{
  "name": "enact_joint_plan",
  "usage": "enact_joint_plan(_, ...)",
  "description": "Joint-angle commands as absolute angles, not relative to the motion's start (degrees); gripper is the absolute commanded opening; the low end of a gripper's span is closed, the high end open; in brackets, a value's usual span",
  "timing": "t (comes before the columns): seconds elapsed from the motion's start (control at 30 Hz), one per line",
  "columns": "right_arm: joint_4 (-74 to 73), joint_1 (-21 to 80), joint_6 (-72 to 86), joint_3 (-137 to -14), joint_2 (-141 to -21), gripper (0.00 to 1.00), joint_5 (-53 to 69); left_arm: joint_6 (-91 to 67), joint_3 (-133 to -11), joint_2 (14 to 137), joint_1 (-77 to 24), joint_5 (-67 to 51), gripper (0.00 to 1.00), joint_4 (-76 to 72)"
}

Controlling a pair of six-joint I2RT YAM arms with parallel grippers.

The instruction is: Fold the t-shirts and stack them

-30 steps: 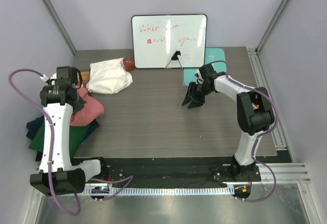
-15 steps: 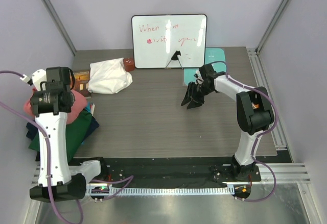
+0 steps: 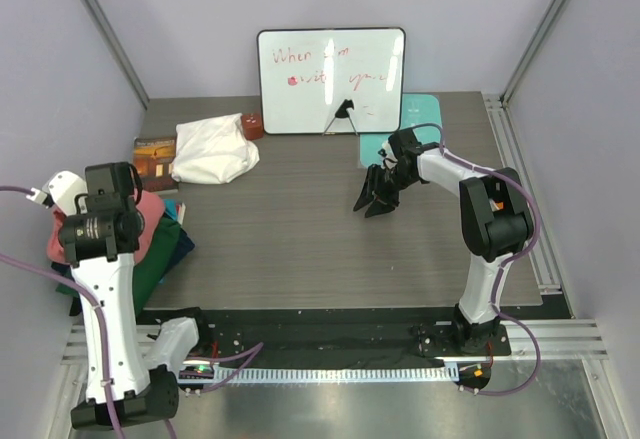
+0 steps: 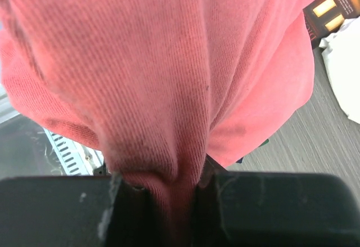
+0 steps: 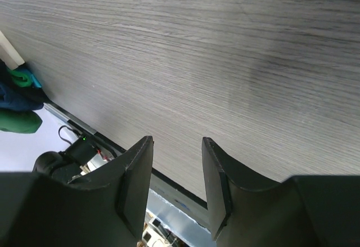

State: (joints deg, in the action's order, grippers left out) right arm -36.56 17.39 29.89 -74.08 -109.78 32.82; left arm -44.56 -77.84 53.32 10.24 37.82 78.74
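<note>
Salmon-pink t-shirt [image 4: 169,61] hangs bunched from my left claw [image 4: 171,199], clamped on a fold of it at the desk's [image 3: 300,229] left edge above the green and navy shirts [image 3: 165,259]. My right claw [image 5: 177,168] stands apart, empty, over the desk. Pick-up step, I judge; next it needs carrying mid-desk and spreading flat.

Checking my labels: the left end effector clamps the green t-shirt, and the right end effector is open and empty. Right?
No: the left wrist view shows the left end effector clamping the salmon-pink t-shirt. The right end effector is indeed open and empty.
</note>
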Motion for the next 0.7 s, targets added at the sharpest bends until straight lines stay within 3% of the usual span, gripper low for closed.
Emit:
enact_joint_plan(0.0,-36.83,17.05,30.23,-74.97,-109.16,0.45,35.42,-47.02,-78.49,57.3,11.6,38.5,0.1,94.22)
enact_joint_plan(0.03,-37.0,17.05,30.23,-74.97,-108.99,0.46,35.51,-47.2,-78.4,58.0,12.04,38.32,0.16,94.13)
enact_joint_plan(0.1,-36.91,16.88,30.32,-74.88,-108.72,0.45,35.59,-47.37,-78.14,60.55,13.0,36.83,0.42,93.96)
enact_joint_plan(0.17,-36.91,16.7,30.23,-74.62,-108.63,0.45,35.6,-47.37,-77.09,62.22,13.62,35.51,0.52,93.52)
enact_joint_plan(0.27,-36.91,16.26,30.41,-74.27,-108.63,0.45,35.68,-47.37,-75.06,64.16,16.07,32.96,0.61,92.29)
enact_joint_plan(0.57,-36.83,15.73,30.59,-74.36,-110.3,0.45,36.12,-48.52,-80.06,64.6,17.14,35.33,0.62,95.27)
enact_joint_plan(0.63,-36.83,15.73,30.67,-74.44,-110.83,0.45,36.56,-47.73,-81.81,63.73,17.23,34.9,0.71,95.36)
enact_joint_plan(0.67,-36.83,15.65,30.76,-74.44,-111.09,0.45,36.74,-47.55,-82.35,63.37,17.31,33.85,0.8,95.36)
